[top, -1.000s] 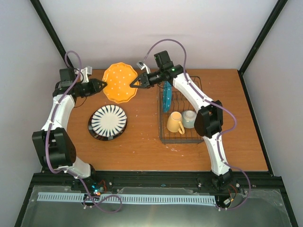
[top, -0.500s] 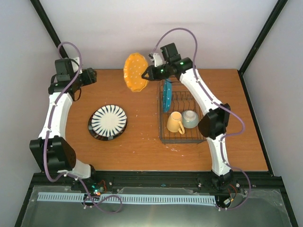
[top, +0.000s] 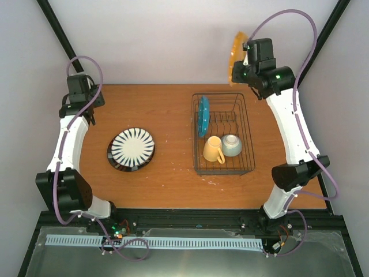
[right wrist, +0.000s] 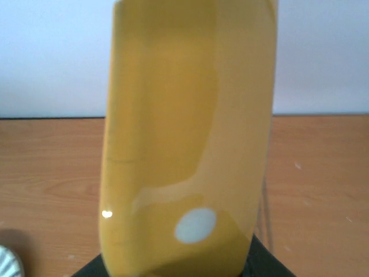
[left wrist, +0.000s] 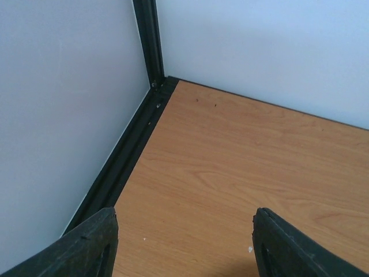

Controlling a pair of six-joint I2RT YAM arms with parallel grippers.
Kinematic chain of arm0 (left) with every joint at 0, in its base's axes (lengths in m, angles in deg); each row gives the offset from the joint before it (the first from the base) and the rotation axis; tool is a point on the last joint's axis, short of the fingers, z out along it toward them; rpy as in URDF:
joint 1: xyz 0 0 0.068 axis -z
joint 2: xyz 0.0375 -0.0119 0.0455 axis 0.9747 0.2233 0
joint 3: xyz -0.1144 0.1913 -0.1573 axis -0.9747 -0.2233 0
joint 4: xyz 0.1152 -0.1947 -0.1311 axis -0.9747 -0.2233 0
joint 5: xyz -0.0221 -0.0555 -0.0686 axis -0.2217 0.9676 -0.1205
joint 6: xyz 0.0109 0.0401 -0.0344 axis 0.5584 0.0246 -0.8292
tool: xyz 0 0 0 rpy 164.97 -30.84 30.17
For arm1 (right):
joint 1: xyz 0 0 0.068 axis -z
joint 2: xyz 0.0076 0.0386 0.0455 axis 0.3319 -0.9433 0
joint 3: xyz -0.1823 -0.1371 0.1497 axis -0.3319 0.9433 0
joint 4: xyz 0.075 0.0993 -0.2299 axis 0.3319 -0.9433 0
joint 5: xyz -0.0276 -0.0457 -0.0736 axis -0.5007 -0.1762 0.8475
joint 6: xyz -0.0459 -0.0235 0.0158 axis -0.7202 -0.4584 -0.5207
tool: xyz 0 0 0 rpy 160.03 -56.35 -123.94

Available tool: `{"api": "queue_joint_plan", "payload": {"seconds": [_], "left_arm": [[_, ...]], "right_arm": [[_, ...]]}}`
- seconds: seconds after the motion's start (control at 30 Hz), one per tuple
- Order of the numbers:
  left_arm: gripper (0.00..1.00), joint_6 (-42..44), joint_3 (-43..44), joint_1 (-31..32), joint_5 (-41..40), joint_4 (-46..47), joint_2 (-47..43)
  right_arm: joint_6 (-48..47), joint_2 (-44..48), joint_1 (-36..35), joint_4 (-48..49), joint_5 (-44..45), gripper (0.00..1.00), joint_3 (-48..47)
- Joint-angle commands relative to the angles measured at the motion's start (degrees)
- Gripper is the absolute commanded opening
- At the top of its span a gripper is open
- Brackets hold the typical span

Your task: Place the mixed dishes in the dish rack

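The right jaws grip the orange dotted plate [top: 235, 56] on edge, high beyond the far end of the dish rack [top: 222, 172]; the left jaws stand open, well left of it.

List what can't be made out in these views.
- Right gripper fingers: right wrist view, orange plate mostly covers them; top view, too small.
- Whatever lies under the striped plate: top view, only a dark edge shows.
- Dish rack: outside the left wrist view.

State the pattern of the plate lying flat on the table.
The plate has black-and-white radial stripes; top external view shows it best.
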Motion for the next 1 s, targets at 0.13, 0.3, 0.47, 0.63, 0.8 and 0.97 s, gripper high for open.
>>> {"api": "queue_joint_plan", "payload": {"seconds": [0.13, 0.3, 0.47, 0.63, 0.8, 0.97], "left_arm": [[0.59, 0.10, 1.46, 0.00, -1.90, -1.40, 2.33], [0.57, -0.52, 0.04, 0.00, -1.78, -2.13, 1.80], [0.56, -0.98, -1.82, -0.01, -1.93, -2.19, 0.55], [0.56, -1.66, -3.48, -0.01, -1.78, -2.19, -0.46], [0.56, -1.82, -4.77, -0.01, -1.91, -2.19, -1.18], [0.56, -1.52, -5.06, 0.04, -2.21, -2.25, -0.97]], "right_arm": [[2.69, 1.35, 0.49, -1.93, 1.86, 0.03, 13.22], [4.64, 1.61, 0.49, -0.49, -4.47, 0.03, 18.32], [4.62, 2.06, 0.47, 0.82, -6.90, 0.03, 22.43], [5.34, 2.14, 0.47, 2.63, -9.31, 0.03, 25.74], [5.04, 1.06, 0.50, 2.68, -11.22, 0.03, 26.62], [3.92, -0.86, 0.39, 1.50, -13.38, 0.03, 26.48]]}}
